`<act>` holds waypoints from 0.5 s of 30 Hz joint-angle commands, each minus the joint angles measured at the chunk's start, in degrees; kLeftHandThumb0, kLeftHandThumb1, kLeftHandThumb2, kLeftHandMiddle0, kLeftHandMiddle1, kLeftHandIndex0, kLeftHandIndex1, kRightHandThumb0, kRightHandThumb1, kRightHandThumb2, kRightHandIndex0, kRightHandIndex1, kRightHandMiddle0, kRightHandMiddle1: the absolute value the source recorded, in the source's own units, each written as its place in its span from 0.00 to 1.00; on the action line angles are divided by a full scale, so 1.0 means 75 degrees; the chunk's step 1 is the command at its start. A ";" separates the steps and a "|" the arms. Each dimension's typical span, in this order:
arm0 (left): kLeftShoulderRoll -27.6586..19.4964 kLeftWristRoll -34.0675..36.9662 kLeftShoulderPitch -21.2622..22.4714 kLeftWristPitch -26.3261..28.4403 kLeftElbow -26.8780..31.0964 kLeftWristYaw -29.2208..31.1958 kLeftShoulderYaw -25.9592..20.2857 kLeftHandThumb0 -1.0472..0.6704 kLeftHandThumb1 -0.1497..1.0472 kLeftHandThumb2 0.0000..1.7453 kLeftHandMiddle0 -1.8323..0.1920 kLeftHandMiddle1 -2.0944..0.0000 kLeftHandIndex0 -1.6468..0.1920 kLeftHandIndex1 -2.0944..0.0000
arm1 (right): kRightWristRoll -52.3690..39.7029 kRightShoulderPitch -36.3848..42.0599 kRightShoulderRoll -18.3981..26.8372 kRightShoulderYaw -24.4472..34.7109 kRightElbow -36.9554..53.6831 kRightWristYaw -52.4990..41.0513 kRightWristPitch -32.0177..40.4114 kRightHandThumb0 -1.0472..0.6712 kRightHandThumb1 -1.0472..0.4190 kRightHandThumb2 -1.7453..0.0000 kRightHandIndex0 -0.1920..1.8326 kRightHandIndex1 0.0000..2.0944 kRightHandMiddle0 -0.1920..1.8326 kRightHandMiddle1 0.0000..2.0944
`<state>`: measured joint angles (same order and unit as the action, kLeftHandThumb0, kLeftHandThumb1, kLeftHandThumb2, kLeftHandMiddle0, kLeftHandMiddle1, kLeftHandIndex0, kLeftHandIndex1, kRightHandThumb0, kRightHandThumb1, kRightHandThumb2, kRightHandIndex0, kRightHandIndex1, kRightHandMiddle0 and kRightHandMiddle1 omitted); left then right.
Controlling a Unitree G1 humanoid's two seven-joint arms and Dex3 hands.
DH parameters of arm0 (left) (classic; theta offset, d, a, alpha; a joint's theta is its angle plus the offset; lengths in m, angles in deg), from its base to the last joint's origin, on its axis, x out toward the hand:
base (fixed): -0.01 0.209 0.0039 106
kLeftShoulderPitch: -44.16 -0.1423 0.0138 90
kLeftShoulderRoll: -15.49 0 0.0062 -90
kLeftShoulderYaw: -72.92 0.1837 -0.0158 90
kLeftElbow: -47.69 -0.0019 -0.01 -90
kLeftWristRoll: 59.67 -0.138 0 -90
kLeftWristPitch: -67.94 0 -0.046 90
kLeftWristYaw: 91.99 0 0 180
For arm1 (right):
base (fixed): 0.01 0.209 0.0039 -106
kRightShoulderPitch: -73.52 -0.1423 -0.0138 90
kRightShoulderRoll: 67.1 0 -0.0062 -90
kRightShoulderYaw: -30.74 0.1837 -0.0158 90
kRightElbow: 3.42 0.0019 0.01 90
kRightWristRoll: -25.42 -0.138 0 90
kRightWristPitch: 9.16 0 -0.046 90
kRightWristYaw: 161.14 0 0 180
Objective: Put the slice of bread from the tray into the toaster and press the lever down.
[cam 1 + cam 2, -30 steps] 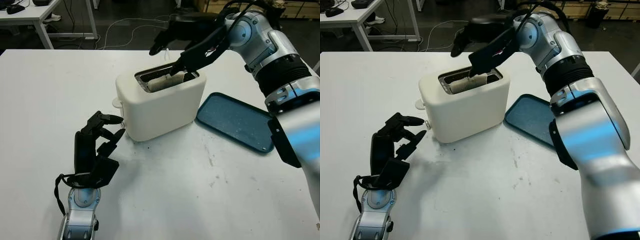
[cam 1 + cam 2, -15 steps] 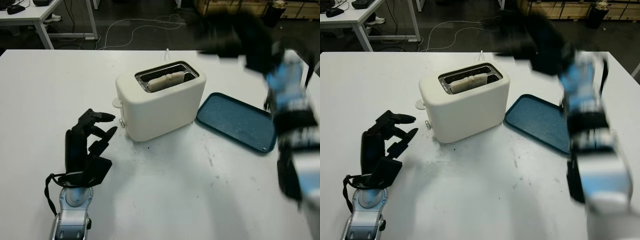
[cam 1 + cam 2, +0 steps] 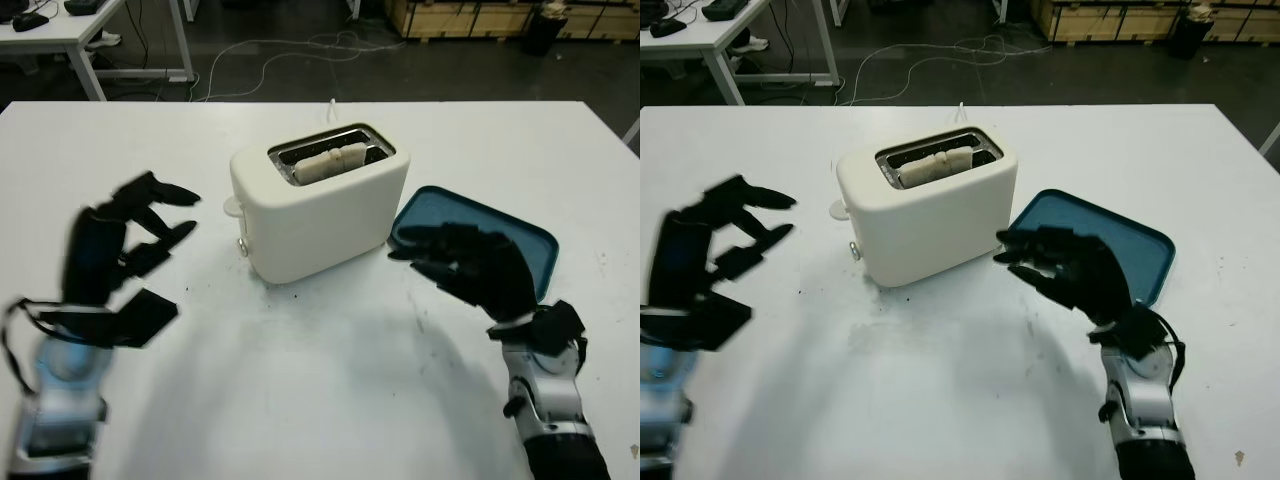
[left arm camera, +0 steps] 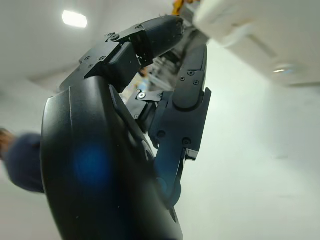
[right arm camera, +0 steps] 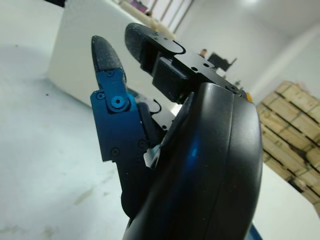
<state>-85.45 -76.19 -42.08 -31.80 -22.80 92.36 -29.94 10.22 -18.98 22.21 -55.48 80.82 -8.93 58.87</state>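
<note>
My left hand (image 3: 110,245) is up above the white surface (image 3: 320,400) at the left, holding nothing, released, fingertips aimed right toward the toaster (image 3: 318,200). It stands apart from the toaster, with bare surface between.

The lever (image 3: 232,206) is the small pale tab on the toaster's left end face, with a little knob below it. That end faces my left hand, so I judge the left hand to be the nearer one for the press. The lever lies right of the hand and at about fingertip height. It looks up, not yet pressed, though I can't be sure from here.

The toaster sits mid-surface, its long axis running from near-left to far-right, slightly skewed. The slice of bread (image 3: 335,163) is already down in the 1 visible slot, lying along that same axis, its top edge showing at the slot mouth. So the bread step reads as done and only the lever is left.

Right of the toaster is the blue tray (image 3: 520,240), nothing on it, its near-left corner just beside the toaster's right end.

My right hand (image 3: 470,265) hangs over the tray's near edge, released, grasping nothing, fingertips toward the toaster's right end. That is the wrong end for the lever; it would have to reach around the body.
</note>
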 commanded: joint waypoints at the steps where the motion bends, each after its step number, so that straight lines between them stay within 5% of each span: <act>1: -0.0472 0.0049 0.0413 0.0042 0.0099 0.0354 -0.0119 0.49 0.84 0.00 0.51 0.34 0.42 0.69 | -0.0102 0.0163 -0.0097 0.0061 0.0205 0.0108 0.0216 0.37 0.11 1.00 0.64 0.19 0.64 0.02; 15: -0.2397 -0.0548 0.2884 -0.0736 -0.1792 0.1895 0.0904 0.47 0.76 0.00 0.35 0.63 0.24 0.91 | -0.0071 -0.0194 -0.0431 -0.0062 -0.0220 -0.0029 0.0639 0.35 0.10 1.00 0.64 0.20 0.64 0.01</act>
<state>-101.85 -78.81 -22.59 -36.09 -34.88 105.38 -24.71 10.24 -19.45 19.30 -56.08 79.95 -9.01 63.55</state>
